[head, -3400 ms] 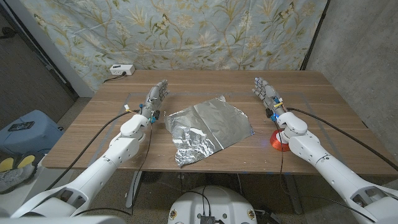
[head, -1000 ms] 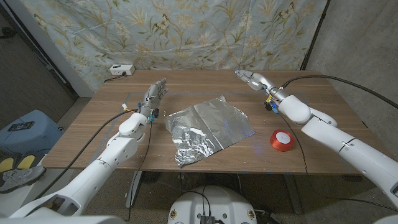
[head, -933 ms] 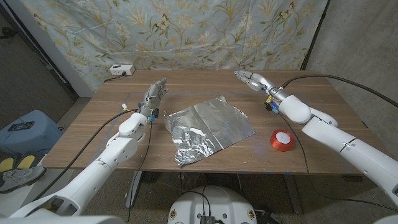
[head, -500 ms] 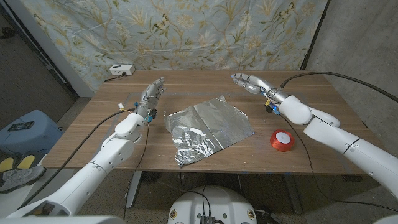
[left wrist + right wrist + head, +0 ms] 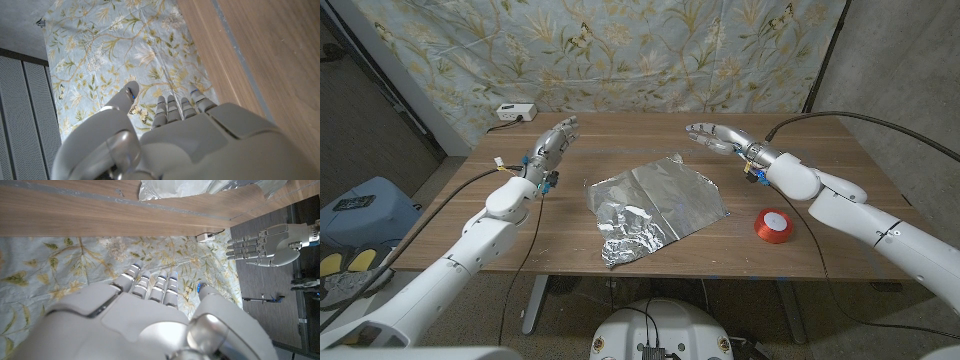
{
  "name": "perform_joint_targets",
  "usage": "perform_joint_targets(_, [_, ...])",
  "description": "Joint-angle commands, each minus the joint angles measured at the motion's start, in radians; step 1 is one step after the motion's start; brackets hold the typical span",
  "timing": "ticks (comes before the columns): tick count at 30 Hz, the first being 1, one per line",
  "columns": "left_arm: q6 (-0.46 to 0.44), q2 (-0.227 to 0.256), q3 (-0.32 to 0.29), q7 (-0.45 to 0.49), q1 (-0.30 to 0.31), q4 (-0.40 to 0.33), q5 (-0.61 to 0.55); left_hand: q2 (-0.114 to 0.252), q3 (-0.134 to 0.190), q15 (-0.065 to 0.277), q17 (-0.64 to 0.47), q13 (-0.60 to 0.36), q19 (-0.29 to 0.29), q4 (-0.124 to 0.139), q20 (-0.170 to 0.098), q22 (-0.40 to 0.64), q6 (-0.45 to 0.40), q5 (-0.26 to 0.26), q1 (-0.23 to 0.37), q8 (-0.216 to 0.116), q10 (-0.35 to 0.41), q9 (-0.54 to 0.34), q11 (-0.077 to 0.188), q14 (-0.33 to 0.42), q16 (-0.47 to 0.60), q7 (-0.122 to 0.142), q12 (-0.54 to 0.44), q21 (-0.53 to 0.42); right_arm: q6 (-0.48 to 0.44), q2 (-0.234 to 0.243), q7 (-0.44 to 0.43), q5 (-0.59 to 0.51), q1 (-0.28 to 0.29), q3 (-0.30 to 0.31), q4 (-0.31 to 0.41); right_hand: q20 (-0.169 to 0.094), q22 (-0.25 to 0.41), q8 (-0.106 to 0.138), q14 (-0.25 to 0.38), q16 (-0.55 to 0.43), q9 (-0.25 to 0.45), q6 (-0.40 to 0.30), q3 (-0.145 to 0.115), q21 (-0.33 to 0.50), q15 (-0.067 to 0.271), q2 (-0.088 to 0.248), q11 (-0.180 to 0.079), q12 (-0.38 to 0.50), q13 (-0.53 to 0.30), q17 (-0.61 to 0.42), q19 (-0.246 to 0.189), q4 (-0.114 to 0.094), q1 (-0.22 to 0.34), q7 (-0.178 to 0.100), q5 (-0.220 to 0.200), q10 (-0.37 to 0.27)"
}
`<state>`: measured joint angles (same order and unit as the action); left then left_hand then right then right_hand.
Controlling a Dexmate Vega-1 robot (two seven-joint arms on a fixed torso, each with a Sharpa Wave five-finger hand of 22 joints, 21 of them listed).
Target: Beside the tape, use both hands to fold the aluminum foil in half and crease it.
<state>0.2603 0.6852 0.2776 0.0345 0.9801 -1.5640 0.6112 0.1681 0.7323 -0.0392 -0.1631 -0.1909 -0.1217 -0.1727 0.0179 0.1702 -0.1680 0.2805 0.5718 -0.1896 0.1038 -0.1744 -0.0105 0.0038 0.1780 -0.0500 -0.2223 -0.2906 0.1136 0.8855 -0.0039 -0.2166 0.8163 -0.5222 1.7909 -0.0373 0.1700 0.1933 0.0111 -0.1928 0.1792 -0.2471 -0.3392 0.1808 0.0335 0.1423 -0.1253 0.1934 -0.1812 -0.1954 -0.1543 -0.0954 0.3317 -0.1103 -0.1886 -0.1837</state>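
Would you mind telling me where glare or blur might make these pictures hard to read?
Head view: the crumpled aluminum foil throws bright patchy glare, hiding its creases; the tape reads sharp. Left wrist view: the left hand is close, soft and grey. Right wrist view: the right hand is blurred, the foil's edge washed out.

This looks like a makeshift robot test room, not a home. A wooden surface (image 5: pixel 620 240) stands on a bare concrete floor (image 5: pixel 450 170), and a grey unfinished wall is on the right. A flowered cloth (image 5: pixel 620 50) with butterflies hangs behind as a backdrop. A white power strip (image 5: pixel 516 112) lies at the far corner of the surface. Black cables (image 5: pixel 840 120) run along the robot arms. A blue bin (image 5: pixel 365 205) stands on the floor.
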Motion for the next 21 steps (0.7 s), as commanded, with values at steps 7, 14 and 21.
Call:
perform_joint_targets(7, [-0.005, 0.051, -0.037, 0.017, 0.053, -0.077, -0.014, -0.004, 0.002, -0.006, -0.003, 0.000, -0.013, -0.007, 0.002, 0.003, -0.011, 0.015, 0.024, -0.001, 0.007, -0.003, -0.001, 0.006, 0.000, 0.003, 0.004, 0.009, -0.003, 0.033, 0.081, -0.096, -0.017, -0.036, 0.029, -0.050, 0.001, 0.013, -0.011, -0.003, 0.005, -0.035, 0.010, -0.002, 0.040, -0.004, -0.002, 0.011, -0.002, -0.002, 0.022, -0.002, -0.024, 0.004, 0.002, -0.038])
perform_joint_targets(14, [-0.031, 0.082, -0.040, 0.021, 0.059, -0.109, -0.036, -0.008, -0.001, -0.004, -0.003, 0.000, -0.024, -0.009, 0.005, 0.004, -0.034, 0.026, 0.042, -0.007, 0.015, -0.003, 0.002, 0.019, 0.004, 0.001, 0.003, 0.011, -0.005, 0.042, 0.102, -0.132, -0.016, -0.048, 0.029, -0.053, 0.002, 0.012, -0.011, -0.007, 0.005, -0.040, 0.014, -0.002, 0.039, 0.002, -0.001, 0.009, -0.002, -0.005, 0.033, -0.013, -0.042, 0.001, 0.001, -0.044])
perform_joint_targets(21, [-0.102, 0.102, -0.056, 0.084, 0.091, -0.176, -0.042, -0.022, -0.010, -0.006, -0.003, -0.001, -0.047, -0.013, 0.009, 0.005, -0.073, 0.040, 0.070, -0.016, 0.040, -0.004, 0.003, 0.053, 0.010, -0.005, -0.003, 0.013, -0.011, 0.044, 0.110, -0.167, -0.013, -0.058, 0.028, -0.057, 0.002, 0.011, -0.013, -0.008, 0.004, -0.043, 0.015, -0.004, 0.040, 0.007, -0.018, 0.007, -0.001, -0.006, 0.050, -0.021, -0.057, -0.008, -0.001, -0.051])
